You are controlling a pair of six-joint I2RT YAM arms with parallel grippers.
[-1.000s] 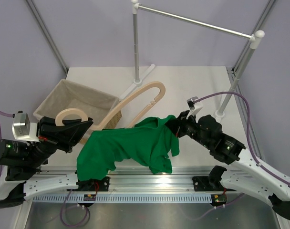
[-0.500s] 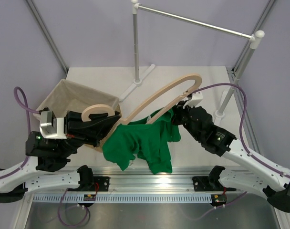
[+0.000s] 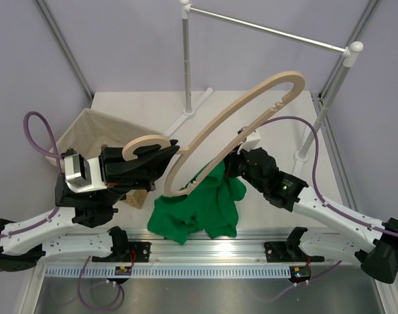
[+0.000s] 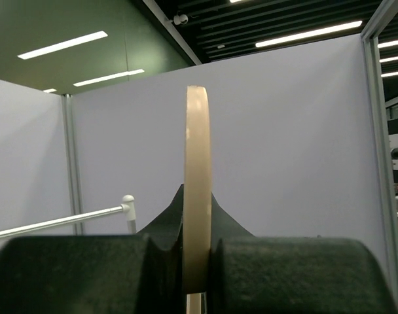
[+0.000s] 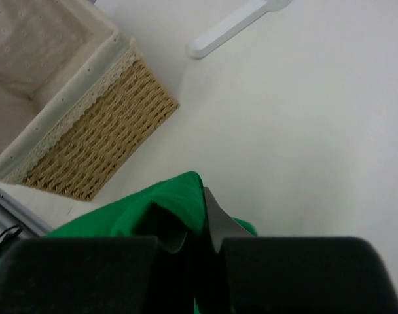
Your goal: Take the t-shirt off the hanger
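The pale wooden hanger point(image 3: 251, 104) is raised and tilted, its far end high at the right and its near end low by the t-shirt. My left gripper point(image 3: 167, 154) is shut on it near the hook point(image 3: 143, 144); in the left wrist view the hanger point(image 4: 197, 163) stands edge-on between the shut jaws point(image 4: 197, 261). The green t-shirt point(image 3: 199, 206) hangs bunched over the table's front. My right gripper point(image 3: 228, 167) is shut on its upper edge, and the right wrist view shows a green fold point(image 5: 153, 203) pinched in the jaws point(image 5: 199, 229). The hanger's near end overlaps the cloth's top left.
A fabric-lined wicker basket point(image 3: 101, 134) stands at the left, also in the right wrist view point(image 5: 88, 150). A silver rail point(image 3: 264, 29) crosses the back on two posts point(image 3: 186, 65) point(image 3: 326, 104). The rail's end shows in the left wrist view point(image 4: 55, 222).
My left gripper has lifted the hanger up and to the right. The t-shirt has slipped down it into a bunch at the front. My right gripper moved left with the cloth.
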